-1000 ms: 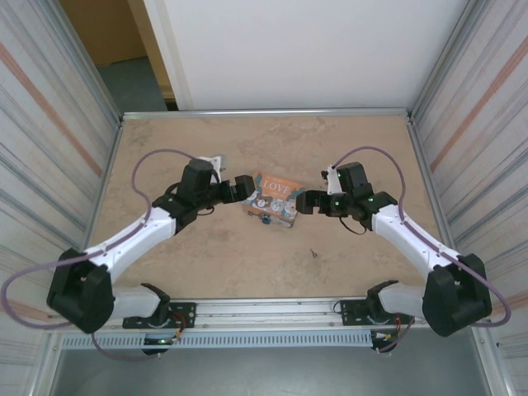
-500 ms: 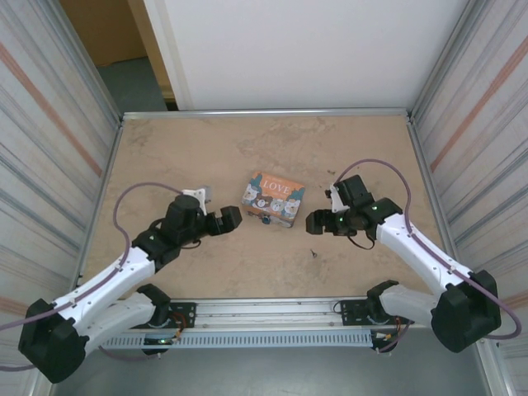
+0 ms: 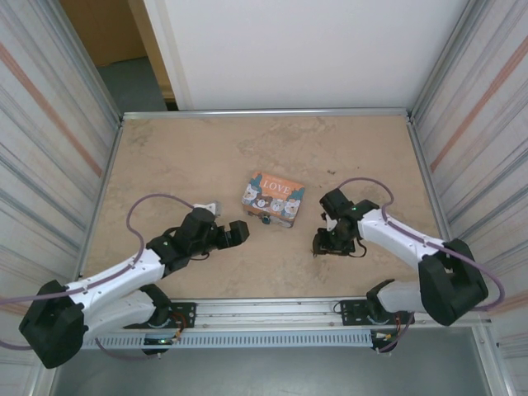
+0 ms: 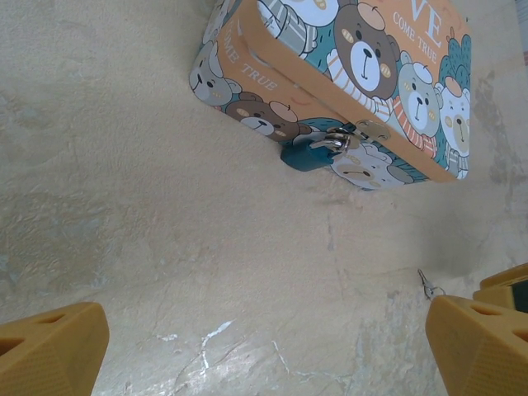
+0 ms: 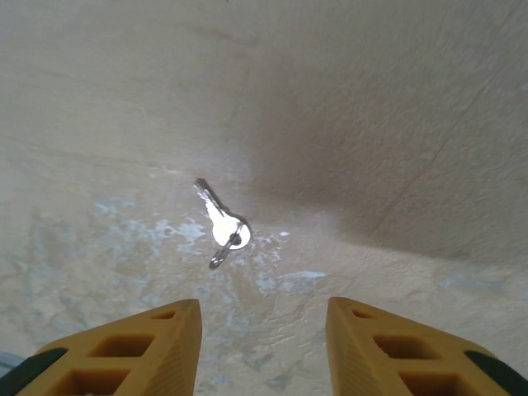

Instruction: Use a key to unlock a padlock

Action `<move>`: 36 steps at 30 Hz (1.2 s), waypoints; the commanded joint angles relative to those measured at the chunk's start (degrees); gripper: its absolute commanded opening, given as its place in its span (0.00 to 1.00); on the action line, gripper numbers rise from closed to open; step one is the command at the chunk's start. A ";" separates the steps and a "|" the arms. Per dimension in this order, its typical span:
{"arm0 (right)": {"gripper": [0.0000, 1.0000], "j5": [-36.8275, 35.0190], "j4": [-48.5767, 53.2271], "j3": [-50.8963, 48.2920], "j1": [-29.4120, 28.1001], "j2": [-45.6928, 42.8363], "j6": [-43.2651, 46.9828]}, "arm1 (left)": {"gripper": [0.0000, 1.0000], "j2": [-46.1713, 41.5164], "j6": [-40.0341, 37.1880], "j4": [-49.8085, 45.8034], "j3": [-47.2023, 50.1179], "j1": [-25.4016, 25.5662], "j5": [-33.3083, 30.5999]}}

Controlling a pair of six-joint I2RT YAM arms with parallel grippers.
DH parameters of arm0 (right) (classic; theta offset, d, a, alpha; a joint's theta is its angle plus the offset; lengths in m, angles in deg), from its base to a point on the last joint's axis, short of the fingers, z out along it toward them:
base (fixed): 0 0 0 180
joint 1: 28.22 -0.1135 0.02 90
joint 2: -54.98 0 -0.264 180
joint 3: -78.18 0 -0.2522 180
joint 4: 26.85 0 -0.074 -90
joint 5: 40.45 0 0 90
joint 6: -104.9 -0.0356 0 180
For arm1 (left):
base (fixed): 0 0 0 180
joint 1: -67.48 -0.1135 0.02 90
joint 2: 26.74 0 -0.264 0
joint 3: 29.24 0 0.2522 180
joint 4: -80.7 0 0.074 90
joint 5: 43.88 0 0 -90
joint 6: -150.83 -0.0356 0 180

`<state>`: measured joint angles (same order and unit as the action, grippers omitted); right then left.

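The padlock (image 4: pixel 307 157) is a small dark blue block whose pale loop passes through the clasp on the front of the picture box (image 4: pixel 330 74); from above the padlock (image 3: pixel 265 219) shows as a dark speck at the box's near edge. The key (image 5: pixel 221 221), silver with a small ring, lies flat on the table. My right gripper (image 5: pixel 264 330) hovers over the key, jaws apart with nothing between them, the key just ahead of its left finger (image 5: pixel 132 351). My left gripper (image 4: pixel 264 355) stands wide open, short of the padlock, with the key (image 4: pixel 427 285) well off to its right.
The orange-and-teal "LOVE" box (image 3: pixel 273 199) sits mid-table between my left gripper (image 3: pixel 239 233) and my right gripper (image 3: pixel 323 243). Metal rails (image 3: pixel 264 113) edge the beige table, with ribbed walls at both sides.
Both grippers have drawn back from the box towards the near edge. The right one has come down over the key and its jaws have narrowed. The left stays wide open.
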<state>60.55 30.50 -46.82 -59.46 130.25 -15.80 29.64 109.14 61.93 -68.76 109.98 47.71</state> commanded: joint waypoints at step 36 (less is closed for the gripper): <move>0.00 -5.14 -9.54 2.11 -6.77 11.95 -4.38 | 0.99 -1.87 1.09 1.94 2.99 0.56 -3.81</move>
<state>55.77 23.31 -44.07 -65.76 140.93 -20.63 28.43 110.41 62.80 -66.44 110.00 45.37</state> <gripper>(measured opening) 0.049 0.988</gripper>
